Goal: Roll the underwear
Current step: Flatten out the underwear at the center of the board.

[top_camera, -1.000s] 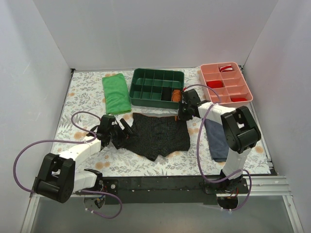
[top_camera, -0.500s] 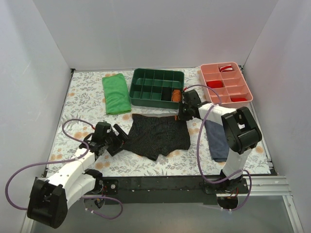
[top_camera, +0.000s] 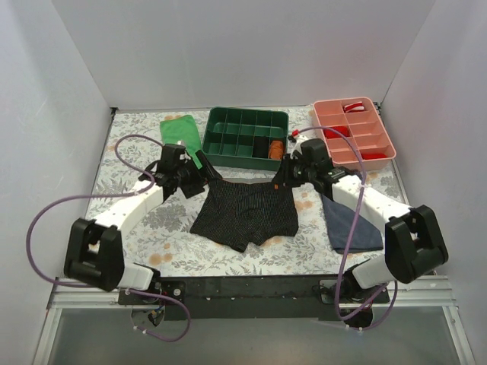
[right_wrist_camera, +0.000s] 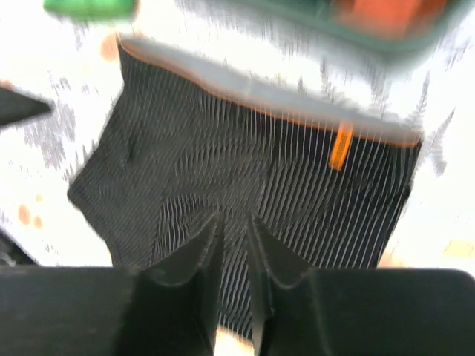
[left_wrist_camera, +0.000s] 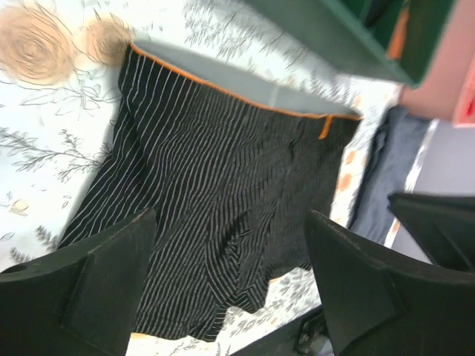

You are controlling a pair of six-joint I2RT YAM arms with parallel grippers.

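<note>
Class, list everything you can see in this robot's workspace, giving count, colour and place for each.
underwear: one, black pinstriped with a grey waistband, flat at the table's centre
green cloth: one, far left, partly behind the left arm
green tray: one, far centre
pink tray: one, far right, red pieces inside
navy garment: one, right of the underwear
table: one, floral cover
left gripper: black, open, by the waistband's left end
right gripper: black, nearly shut, by the waistband's right end

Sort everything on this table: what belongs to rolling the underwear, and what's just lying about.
Job:
underwear
left tool
right tool

Lying about:
green cloth
green tray
pink tray
navy garment
</note>
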